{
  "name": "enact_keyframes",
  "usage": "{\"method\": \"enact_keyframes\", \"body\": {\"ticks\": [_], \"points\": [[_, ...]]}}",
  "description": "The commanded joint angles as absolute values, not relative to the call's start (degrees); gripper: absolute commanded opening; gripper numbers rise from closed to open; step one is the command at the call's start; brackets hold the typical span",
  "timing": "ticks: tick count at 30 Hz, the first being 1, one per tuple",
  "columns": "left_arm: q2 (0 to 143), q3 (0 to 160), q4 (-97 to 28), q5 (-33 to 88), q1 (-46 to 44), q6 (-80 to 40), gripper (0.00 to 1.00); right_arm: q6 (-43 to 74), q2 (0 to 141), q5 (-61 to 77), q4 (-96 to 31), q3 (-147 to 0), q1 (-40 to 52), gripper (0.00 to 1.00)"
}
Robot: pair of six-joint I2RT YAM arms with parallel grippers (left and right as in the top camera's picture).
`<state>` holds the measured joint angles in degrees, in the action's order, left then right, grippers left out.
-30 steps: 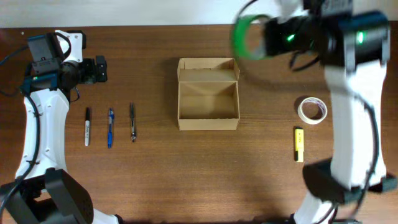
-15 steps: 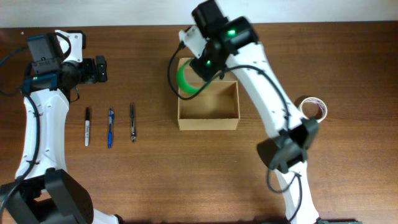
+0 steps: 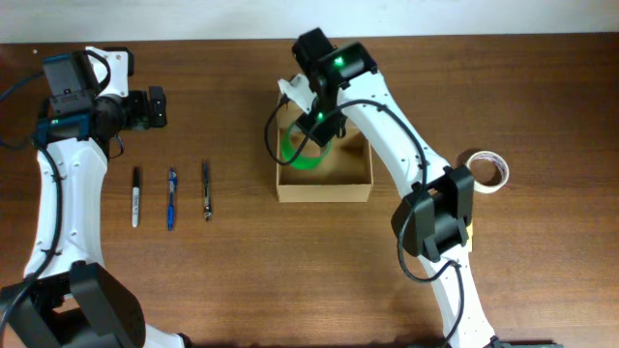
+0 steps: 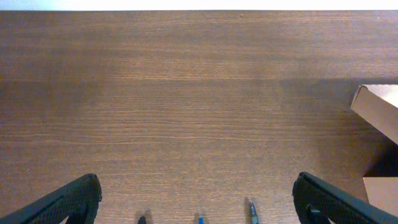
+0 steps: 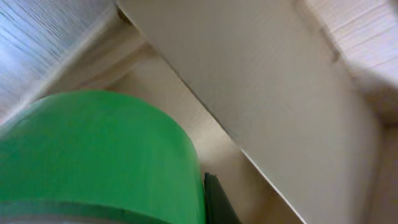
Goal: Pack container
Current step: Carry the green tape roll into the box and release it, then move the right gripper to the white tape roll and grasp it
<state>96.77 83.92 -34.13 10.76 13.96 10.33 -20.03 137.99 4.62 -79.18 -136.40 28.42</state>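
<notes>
At the upper left of the overhead view the left gripper (image 3: 155, 108) has not moved in the past second; its fingers (image 4: 68, 202) are spread wide over bare table (image 4: 186, 112), holding nothing. Below it, the black marker (image 3: 135, 196), the blue pen (image 3: 172, 198) and the dark pen (image 3: 206, 189) lie in a row, well apart from the box and not yet packed. The container (image 3: 324, 190) sits at the centre of the frame with its lid flap folded back toward the top edge, exactly where it was. The real change is the right arm. A second ago it was at the upper right, carrying the green tape roll (image 3: 302, 155) through the air. Now the right gripper (image 3: 319, 124) is over the upper left part of the box, pressed together on the roll's wall, and the roll has dipped inside the opening (the wrist view shows green (image 5: 93, 155) hard against the cardboard walls). I cannot tell whether it touches the floor of the box. It looks to me like the first item is about to go in, with release the likely next step. The white tape roll (image 3: 502, 174) lies at the right, almost fully in view beside the arm.
</notes>
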Motion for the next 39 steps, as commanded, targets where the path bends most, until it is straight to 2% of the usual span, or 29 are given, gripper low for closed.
{"method": "enact_keyframes", "body": {"ticks": [1,16,17,18,20,30,35,39], "points": [[97.4,85.2,-34.2,11.6,14.2,11.3,0.99,-20.6,137.8,5.8,-77.3,-132.9,28.1,0.04],[97.4,85.2,-34.2,11.6,14.2,11.3,0.99,-19.0,137.8,5.8,-68.5,-124.7,28.1,0.04],[97.4,85.2,-34.2,11.6,14.2,11.3,0.99,-19.0,137.8,5.8,-68.5,-124.7,28.1,0.09],[97.4,85.2,-34.2,11.6,14.2,11.3,0.99,-19.0,137.8,5.8,-68.5,-124.7,28.1,0.18],[97.4,85.2,-34.2,11.6,14.2,11.3,0.99,-19.0,137.6,5.8,-69.1,-124.8,28.1,0.25],[97.4,85.2,-34.2,11.6,14.2,11.3,0.99,-18.7,129.8,5.7,-76.1,-131.7,28.0,0.29],[97.4,85.2,-34.2,11.6,14.2,11.3,0.99,-15.0,118.3,1.3,-77.8,-135.3,25.2,0.41],[97.4,85.2,-34.2,11.6,14.2,11.3,0.99,-9.4,109.2,0.1,-77.7,-135.0,16.7,0.48]]}}
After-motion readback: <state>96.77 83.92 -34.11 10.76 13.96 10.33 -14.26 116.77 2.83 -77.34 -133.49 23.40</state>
